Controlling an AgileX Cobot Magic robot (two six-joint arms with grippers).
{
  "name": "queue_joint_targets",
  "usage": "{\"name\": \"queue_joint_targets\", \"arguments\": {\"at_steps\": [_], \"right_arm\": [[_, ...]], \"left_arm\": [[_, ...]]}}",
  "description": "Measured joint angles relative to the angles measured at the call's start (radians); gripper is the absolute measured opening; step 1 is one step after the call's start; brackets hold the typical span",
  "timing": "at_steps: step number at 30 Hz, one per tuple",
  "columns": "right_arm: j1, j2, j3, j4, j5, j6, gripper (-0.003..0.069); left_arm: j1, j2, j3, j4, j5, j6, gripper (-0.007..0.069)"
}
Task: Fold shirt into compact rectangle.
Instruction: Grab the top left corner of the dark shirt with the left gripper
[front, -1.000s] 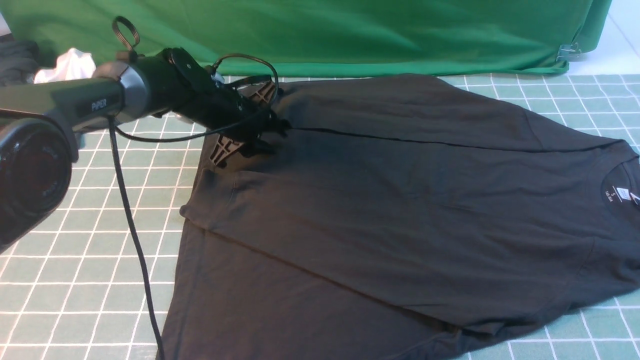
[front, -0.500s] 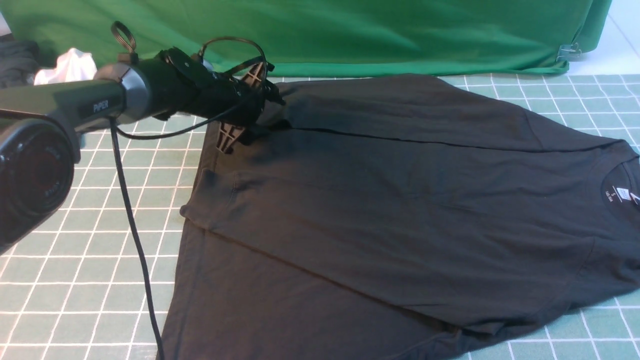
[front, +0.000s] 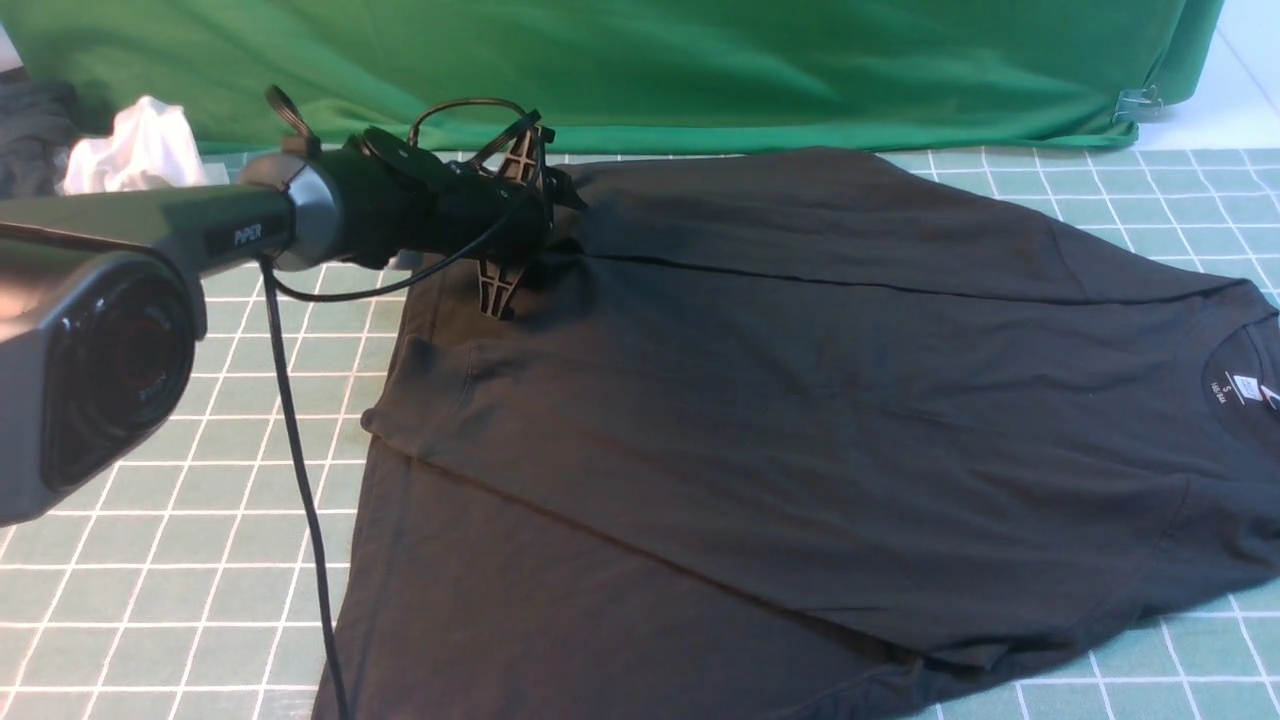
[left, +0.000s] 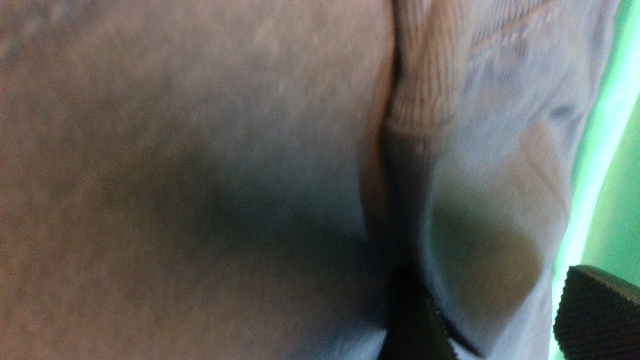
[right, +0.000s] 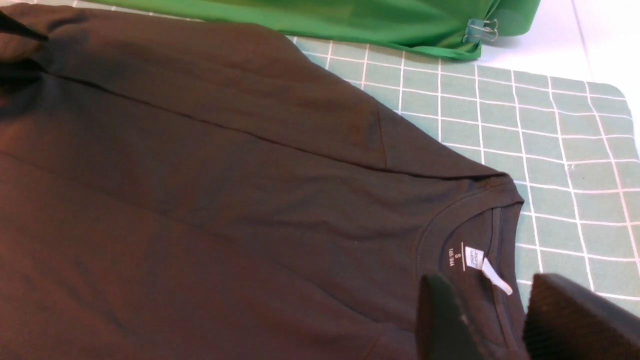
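Note:
The black shirt (front: 800, 420) lies spread on the green grid mat, its sides folded inward and its collar to the right. Its white neck label (front: 1245, 385) shows inside the collar. My left gripper (front: 528, 225) hovers open at the shirt's far left corner, one finger above the other. In the left wrist view a fold of the shirt (left: 480, 210) runs through the wide gap between the fingers (left: 595, 315). My right gripper (right: 492, 300) is outside the front view. It hangs open high above the collar by the label (right: 474, 257), holding nothing.
A green backdrop cloth (front: 700, 70) drapes along the far edge, held by a binder clip (front: 1135, 100). A crumpled white cloth (front: 140, 140) and a dark grey garment (front: 35, 130) lie at the far left. The left arm's cable (front: 300, 480) hangs over the mat (front: 150, 560).
My left gripper has shifted slightly right and turned so its fingers stand one above the other. The shirt has stayed in place.

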Motion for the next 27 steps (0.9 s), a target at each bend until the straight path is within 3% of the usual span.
{"name": "queue_joint_targets", "arguments": {"at_steps": [19,23,27], "right_arm": [[0.0,0.0,0.0,0.0,0.0,0.012,0.0238],[0.0,0.0,0.0,0.0,0.0,0.014,0.0238],[0.0,0.0,0.0,0.0,0.001,0.015,0.0238]], "left_arm": [[-0.002,0.017,0.0,-0.043,-0.17,-0.003,0.0337],[-0.002,0.022,0.0,-0.042,-0.18,-0.004,0.0293],[-0.002,0.029,0.0,-0.041,-0.186,0.015,0.0189]]}}
